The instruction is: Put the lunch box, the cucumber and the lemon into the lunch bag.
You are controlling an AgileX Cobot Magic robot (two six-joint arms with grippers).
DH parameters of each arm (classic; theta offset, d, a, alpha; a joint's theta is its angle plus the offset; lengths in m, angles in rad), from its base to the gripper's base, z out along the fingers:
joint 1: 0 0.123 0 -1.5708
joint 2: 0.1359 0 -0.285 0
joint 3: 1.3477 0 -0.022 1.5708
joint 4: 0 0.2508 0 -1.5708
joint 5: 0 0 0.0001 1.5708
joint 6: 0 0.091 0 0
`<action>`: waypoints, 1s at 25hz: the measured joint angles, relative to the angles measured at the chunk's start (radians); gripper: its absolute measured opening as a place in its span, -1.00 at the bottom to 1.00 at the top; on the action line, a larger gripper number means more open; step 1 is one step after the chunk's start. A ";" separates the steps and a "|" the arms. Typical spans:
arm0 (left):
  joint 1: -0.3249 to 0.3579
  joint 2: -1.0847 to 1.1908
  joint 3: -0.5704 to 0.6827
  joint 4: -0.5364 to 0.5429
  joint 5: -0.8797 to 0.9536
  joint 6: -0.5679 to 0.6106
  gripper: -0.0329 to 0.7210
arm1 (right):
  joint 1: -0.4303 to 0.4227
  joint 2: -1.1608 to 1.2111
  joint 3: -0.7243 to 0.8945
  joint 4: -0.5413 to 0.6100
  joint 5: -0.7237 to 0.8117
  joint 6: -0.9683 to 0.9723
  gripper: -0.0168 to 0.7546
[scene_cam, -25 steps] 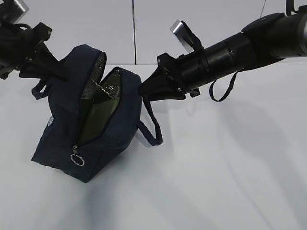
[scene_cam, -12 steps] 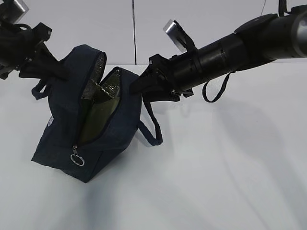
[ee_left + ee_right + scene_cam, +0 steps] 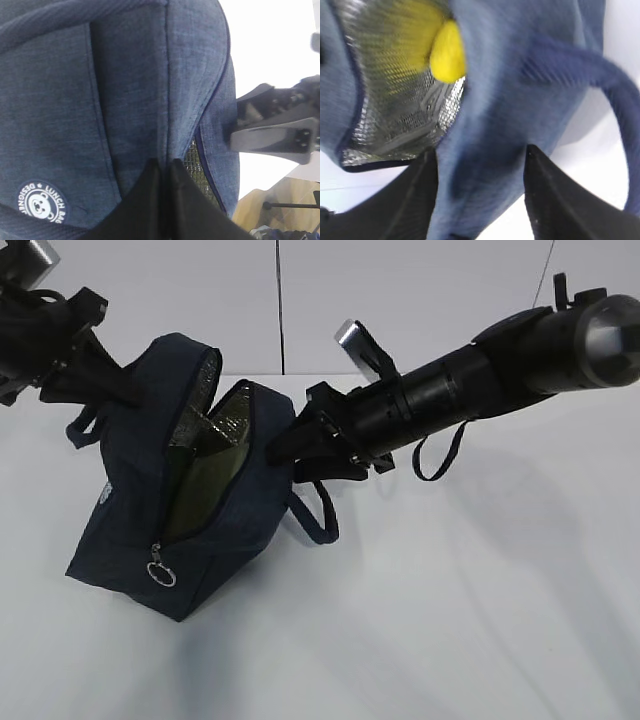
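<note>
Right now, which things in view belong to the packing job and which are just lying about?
Job:
- lunch bag, open
- lemon, inside the bag
- lunch box, green lid showing inside
- cucumber: not visible

Lying about:
- nothing visible on the white table

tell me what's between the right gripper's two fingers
The lunch bag's navy side wall sits between the open right gripper's fingers, as the right wrist view shows. The lemon is farther in, inside the bag's opening.
</note>
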 joint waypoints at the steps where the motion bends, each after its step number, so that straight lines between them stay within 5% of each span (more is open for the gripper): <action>1: 0.000 0.000 0.000 0.000 0.000 0.000 -0.93 | 0.000 0.007 0.000 0.005 0.000 0.000 0.13; 5: 0.000 0.000 0.000 0.000 -0.008 0.000 -0.93 | 0.000 0.007 0.000 0.014 0.008 0.000 -0.03; 13: 0.000 0.000 0.000 0.002 -0.015 0.000 -0.93 | 0.000 0.007 0.000 0.015 0.053 -0.099 -0.86; 25: 0.000 0.000 -0.003 0.002 0.010 0.002 -0.93 | 0.000 0.007 0.000 0.052 0.054 -0.162 -0.90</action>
